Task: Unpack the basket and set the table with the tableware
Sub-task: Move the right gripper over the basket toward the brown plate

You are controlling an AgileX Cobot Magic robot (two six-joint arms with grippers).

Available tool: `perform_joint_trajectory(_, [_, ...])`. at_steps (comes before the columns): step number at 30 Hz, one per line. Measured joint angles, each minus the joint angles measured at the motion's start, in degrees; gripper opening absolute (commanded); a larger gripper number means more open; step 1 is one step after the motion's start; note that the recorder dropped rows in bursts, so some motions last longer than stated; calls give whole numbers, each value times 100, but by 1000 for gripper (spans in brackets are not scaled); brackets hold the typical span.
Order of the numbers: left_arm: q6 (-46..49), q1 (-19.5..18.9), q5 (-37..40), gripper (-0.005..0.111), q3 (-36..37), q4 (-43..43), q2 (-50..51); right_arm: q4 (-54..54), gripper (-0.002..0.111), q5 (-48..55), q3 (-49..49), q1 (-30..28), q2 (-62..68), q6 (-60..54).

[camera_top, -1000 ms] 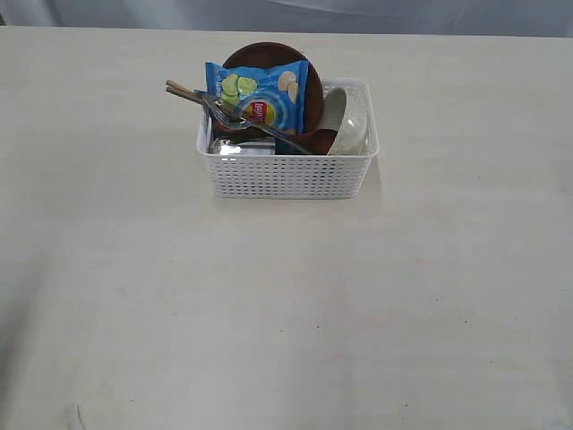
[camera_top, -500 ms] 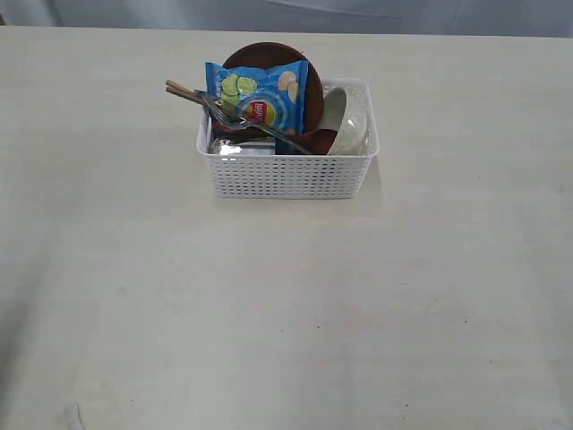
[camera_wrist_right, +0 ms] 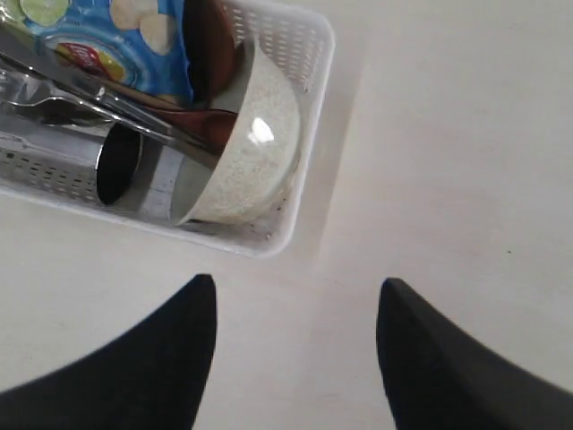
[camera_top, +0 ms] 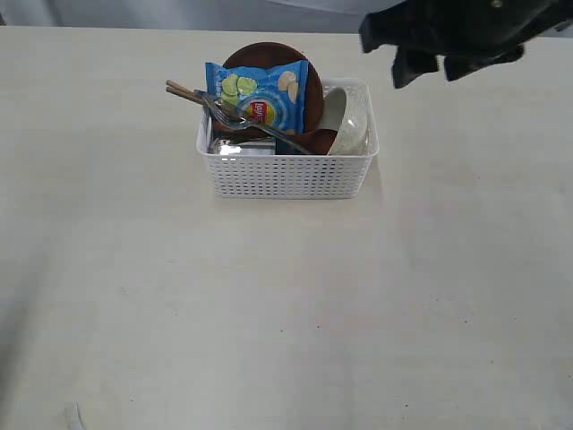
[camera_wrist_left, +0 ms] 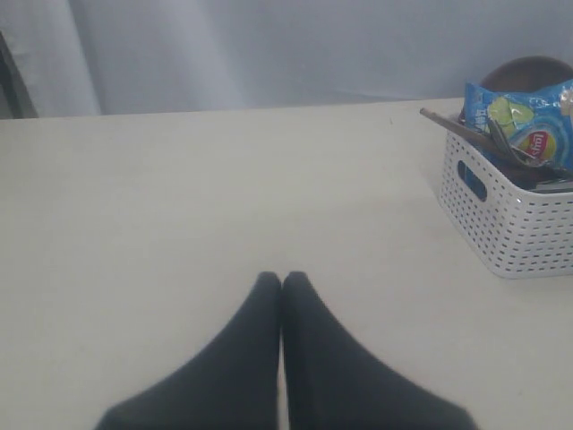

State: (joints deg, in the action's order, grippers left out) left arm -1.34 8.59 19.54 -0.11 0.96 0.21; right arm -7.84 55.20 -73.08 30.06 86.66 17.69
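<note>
Basket (camera_top: 286, 176): set on the table (camera_top: 286, 322) toward its far middle, long axis across the exterior view.
Contents: dark plate (camera_top: 269, 52) stood upright at the back, blue chip bag (camera_top: 260, 97) leaned on it, bowl (camera_top: 353, 121) on edge at the right end, steel cup (camera_wrist_right: 116, 166) laid on its side.
Fork (camera_top: 255, 127): laid slanted across the top, tines toward the left.
Chopsticks (camera_top: 183, 91): tips poked out past the left rim.
Right claw (camera_wrist_right: 297, 285): half open, empty, beside the bowl end.
Left claw (camera_wrist_left: 282, 279): pressed together, empty, well apart from the basket.

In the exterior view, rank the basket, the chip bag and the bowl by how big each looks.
1. basket: clearly the largest.
2. chip bag.
3. bowl: it stands on edge and is partly hidden inside the basket, so it may be bigger than it looks.
</note>
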Motion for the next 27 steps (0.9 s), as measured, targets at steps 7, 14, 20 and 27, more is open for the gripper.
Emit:
perform_joint_trajectory(7, [0,0,0,0,0,0,0,-525,52,30,-827,717,1251,493])
perform_joint_trajectory(14, [0,0,0,0,0,0,0,-880,52,719,-1676,812,2194,764])
perform_joint_trajectory(20, [0,0,0,0,0,0,0,-891,52,924,-1849,812,2579,777])
perform_joint_trajectory(27, [0,0,0,0,0,0,0,-1083,52,936,-1849,815,2706,818])
